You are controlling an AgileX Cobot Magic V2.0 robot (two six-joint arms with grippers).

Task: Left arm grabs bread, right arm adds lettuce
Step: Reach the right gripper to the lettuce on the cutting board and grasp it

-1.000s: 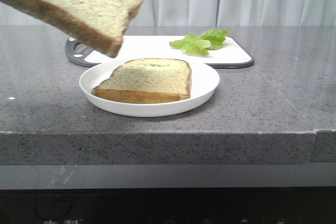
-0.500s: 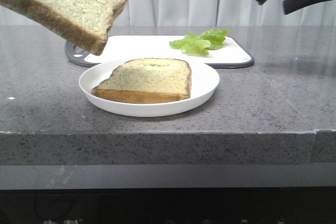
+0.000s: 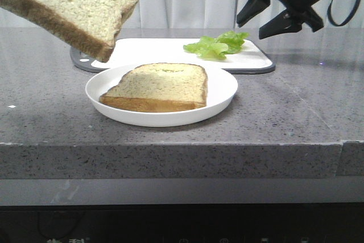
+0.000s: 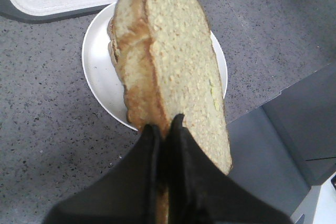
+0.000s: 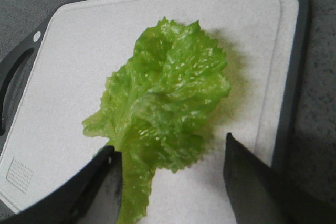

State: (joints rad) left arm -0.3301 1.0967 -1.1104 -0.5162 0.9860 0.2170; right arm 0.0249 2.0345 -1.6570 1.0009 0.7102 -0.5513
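Observation:
My left gripper [image 4: 164,124] is shut on the crust edge of the bread [image 4: 178,61], a thick toast slice. It hangs tilted in the air at the upper left of the front view [image 3: 68,4]; the gripper itself is out of that frame. My right gripper [image 3: 250,28] is open and hovers just above the lettuce [image 3: 217,45], a ruffled green leaf lying on the cutting board [image 3: 159,46]. In the right wrist view the fingers straddle the leaf's stem end [image 5: 168,93], and the gripper [image 5: 169,144] holds nothing.
A white plate [image 3: 222,86] in the middle of the grey counter carries a second, thinner bread slice [image 3: 159,86]. The plate [image 4: 100,72] lies below the held bread. The white cutting board [image 5: 94,40] has a dark rim and handle. The counter's front edge is near.
My right gripper has come down and to the left, from the top right corner to just above the lettuce. The held bread shifted slightly left, then stayed still.

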